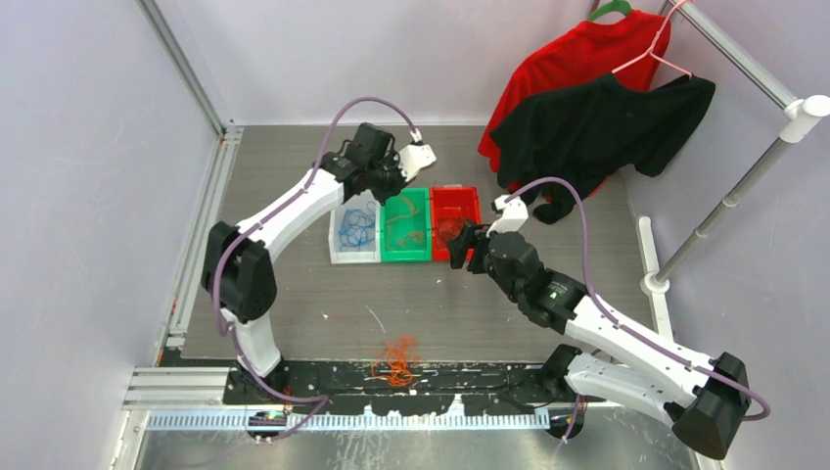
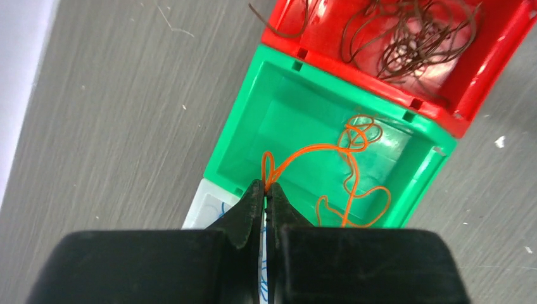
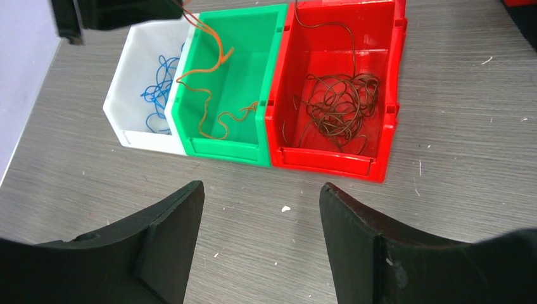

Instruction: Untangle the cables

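Three small bins stand in a row mid-table. The white bin (image 3: 136,136) holds blue cables (image 3: 158,95). The green bin (image 3: 221,149) holds an orange cable (image 2: 310,150). The red bin (image 3: 316,158) holds a tangle of dark brown cables (image 3: 339,104). My left gripper (image 2: 266,185) is shut on one end of the orange cable and holds it above the green bin's far-left corner; the rest of the cable trails down into the bin. My right gripper (image 3: 261,187) is open and empty, above the table in front of the bins. A loose tangle of orange cables (image 1: 394,360) lies by the near table edge.
A red shirt (image 1: 577,59) and a black shirt (image 1: 607,127) hang from a rack (image 1: 729,196) at the back right. An aluminium rail (image 1: 201,225) runs along the table's left side. Small white specks dot the grey tabletop (image 3: 286,208).
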You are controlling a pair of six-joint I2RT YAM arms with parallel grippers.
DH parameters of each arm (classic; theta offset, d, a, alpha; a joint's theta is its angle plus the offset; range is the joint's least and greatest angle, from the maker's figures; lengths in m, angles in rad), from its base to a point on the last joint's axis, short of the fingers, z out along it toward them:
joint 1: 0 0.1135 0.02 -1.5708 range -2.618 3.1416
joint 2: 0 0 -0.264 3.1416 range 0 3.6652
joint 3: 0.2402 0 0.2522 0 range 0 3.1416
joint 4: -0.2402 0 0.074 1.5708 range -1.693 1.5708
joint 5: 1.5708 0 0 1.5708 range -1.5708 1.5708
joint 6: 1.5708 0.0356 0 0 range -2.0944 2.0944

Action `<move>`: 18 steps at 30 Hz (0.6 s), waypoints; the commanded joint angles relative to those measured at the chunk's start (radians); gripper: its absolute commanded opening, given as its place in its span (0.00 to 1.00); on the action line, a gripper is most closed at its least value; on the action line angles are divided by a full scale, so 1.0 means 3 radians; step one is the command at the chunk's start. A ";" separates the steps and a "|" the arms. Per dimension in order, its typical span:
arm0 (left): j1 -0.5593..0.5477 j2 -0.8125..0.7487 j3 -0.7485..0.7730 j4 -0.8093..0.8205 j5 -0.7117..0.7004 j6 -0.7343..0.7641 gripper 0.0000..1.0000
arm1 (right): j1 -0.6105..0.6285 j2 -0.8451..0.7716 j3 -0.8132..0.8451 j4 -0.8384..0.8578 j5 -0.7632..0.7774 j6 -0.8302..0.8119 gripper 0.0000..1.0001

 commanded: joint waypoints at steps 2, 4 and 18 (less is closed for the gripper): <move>-0.0033 0.0259 0.0113 0.0094 -0.0125 0.0267 0.00 | 0.0006 0.0070 0.0232 0.0037 0.0160 0.0030 0.72; -0.0057 0.0394 0.0195 0.0034 -0.0120 0.0345 0.00 | 0.0004 0.0093 0.0252 0.0022 0.0186 0.0041 0.72; -0.0139 0.0431 -0.0070 0.0157 -0.0063 0.0388 0.33 | -0.0097 0.0136 0.0329 -0.0066 0.0201 0.0135 0.73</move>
